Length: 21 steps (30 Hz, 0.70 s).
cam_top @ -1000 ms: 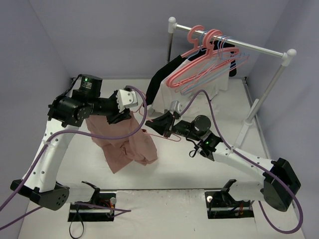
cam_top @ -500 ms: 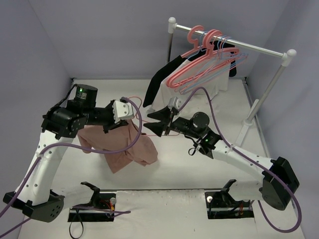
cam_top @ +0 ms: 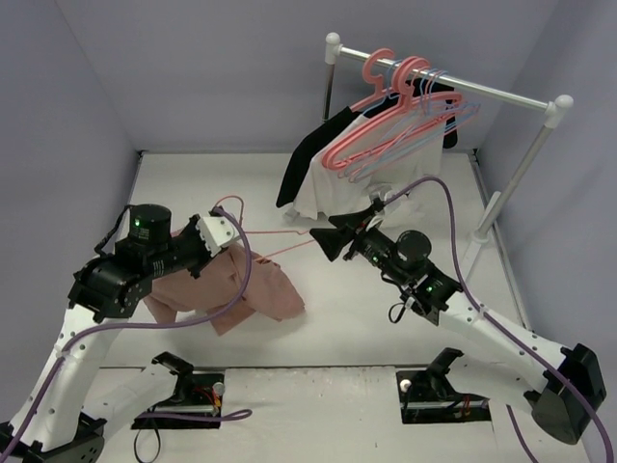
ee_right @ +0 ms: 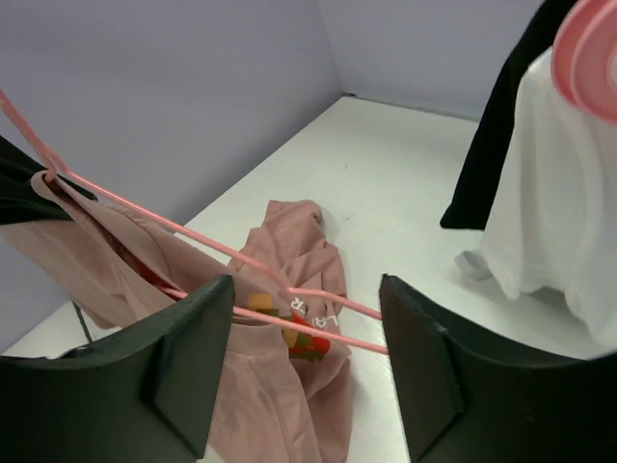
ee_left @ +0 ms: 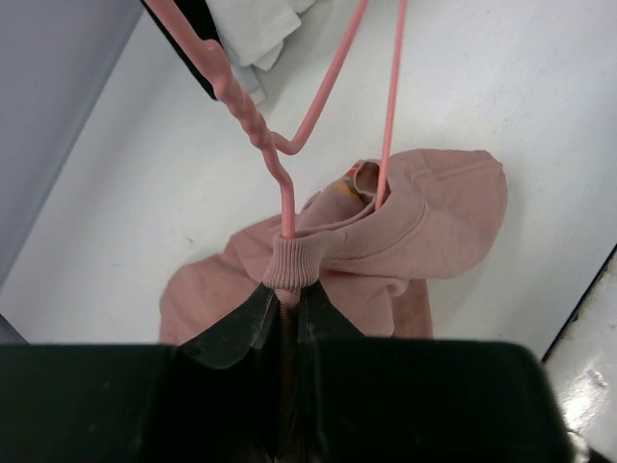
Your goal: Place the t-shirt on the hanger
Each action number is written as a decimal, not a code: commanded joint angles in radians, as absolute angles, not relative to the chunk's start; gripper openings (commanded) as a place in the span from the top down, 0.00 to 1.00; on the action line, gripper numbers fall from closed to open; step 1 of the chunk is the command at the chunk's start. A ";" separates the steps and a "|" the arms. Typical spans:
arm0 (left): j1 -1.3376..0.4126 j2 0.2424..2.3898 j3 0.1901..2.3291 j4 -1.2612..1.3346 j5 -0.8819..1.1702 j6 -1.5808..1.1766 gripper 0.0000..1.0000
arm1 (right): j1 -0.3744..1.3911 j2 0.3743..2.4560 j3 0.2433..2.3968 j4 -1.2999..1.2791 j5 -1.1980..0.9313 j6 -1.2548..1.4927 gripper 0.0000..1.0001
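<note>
The left gripper is clamped shut on the t-shirt collar and the hanger wire together, left of centre in the top view. The right gripper gapes wide, with the hanger's wires passing between its fingers. The shirt's lower edge sags onto the table. White tabletop stretches from there to the rack at upper right.

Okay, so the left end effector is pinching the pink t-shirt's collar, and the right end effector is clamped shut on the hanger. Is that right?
Not quite. The right end effector is open: the right wrist view shows its jaws wide apart, with the wires of the hanger crossing the gap. The left end effector is indeed pinching the collar of the t-shirt.
</note>
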State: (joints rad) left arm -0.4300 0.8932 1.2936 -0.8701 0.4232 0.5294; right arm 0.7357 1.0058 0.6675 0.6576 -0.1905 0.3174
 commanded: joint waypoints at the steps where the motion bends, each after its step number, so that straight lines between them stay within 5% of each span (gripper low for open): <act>1: -0.449 0.840 1.222 -0.746 0.362 0.362 1.00 | 0.781 1.013 0.623 0.658 -0.128 0.440 0.47; 8: -0.507 0.741 1.071 -0.733 0.152 0.238 1.00 | 0.915 1.143 0.609 0.666 0.018 0.596 0.51; 16: -0.517 0.713 1.046 -0.756 0.062 0.142 1.00 | 1.106 1.412 0.705 0.701 0.258 0.796 0.45; 21: -0.519 0.714 1.034 -0.776 0.033 0.136 1.00 | 1.155 1.569 0.755 0.851 0.195 0.709 0.44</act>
State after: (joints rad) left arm -0.5114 0.7059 1.0153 -0.8216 0.0796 0.1781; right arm 1.1309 1.5020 0.6797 0.6521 0.1785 0.7308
